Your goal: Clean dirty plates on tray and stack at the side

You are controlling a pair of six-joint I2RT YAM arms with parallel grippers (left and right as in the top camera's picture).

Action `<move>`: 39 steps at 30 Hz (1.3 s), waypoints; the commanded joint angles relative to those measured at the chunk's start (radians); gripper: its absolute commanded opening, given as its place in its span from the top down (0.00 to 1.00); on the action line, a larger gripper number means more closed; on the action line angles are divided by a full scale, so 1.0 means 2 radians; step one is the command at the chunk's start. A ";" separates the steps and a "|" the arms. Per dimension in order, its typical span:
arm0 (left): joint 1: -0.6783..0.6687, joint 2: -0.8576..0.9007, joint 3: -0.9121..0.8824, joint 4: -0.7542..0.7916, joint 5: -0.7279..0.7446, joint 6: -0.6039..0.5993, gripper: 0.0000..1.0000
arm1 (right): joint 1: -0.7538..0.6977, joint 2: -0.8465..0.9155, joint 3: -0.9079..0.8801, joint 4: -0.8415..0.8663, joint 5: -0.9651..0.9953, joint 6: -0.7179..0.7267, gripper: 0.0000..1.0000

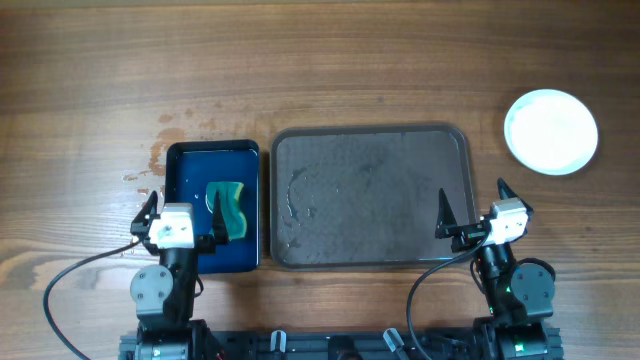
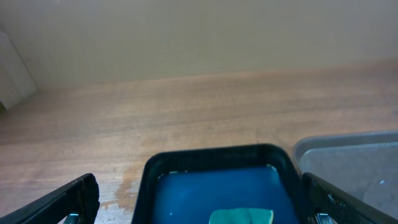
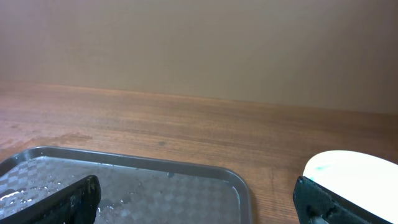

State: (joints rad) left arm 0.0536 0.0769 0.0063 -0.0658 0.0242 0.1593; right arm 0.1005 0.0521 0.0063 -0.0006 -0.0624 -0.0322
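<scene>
Apparently done: check the stack before backing off

Judge the wiping finished, or close to it. See the tray (image 1: 372, 215) bare of plates, beaded with water (image 1: 300, 195) toward its left. Find the plates (image 1: 551, 131) on the table (image 1: 350, 60) at the far right, well apart from the tray, white on top with no scribble showing. Cannot tell from above how many lie in that pile, so confirm the count first.

Note the left gripper (image 1: 182, 200) spread fully wide and empty above the near end of the basin (image 1: 185, 160), with the sponge (image 1: 226, 207) lying inside by its right finger. Note the right gripper (image 1: 472, 195) equally wide, holding nothing, straddling the tray's right rim at the near end. For any retreat, lift straight up and stay clear of both rims.

Mind the surface: wood grain, with damp blotches (image 1: 160, 160) left of the basin, probably slick. Beyond the far edge, nothing but a plain beige wall (image 2: 199, 37).
</scene>
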 commanded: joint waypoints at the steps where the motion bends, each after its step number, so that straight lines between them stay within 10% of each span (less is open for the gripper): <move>1: 0.002 0.019 0.000 -0.005 -0.007 0.023 0.00 | 0.002 0.001 -0.001 0.001 0.005 -0.009 0.00; 39: 0.002 0.016 0.000 -0.003 -0.014 0.023 0.00 | 0.002 0.001 -0.001 0.001 0.005 -0.009 0.00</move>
State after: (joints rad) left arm 0.0536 0.1196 0.0067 -0.0650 0.0128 0.1829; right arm 0.1005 0.0521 0.0063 -0.0006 -0.0620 -0.0322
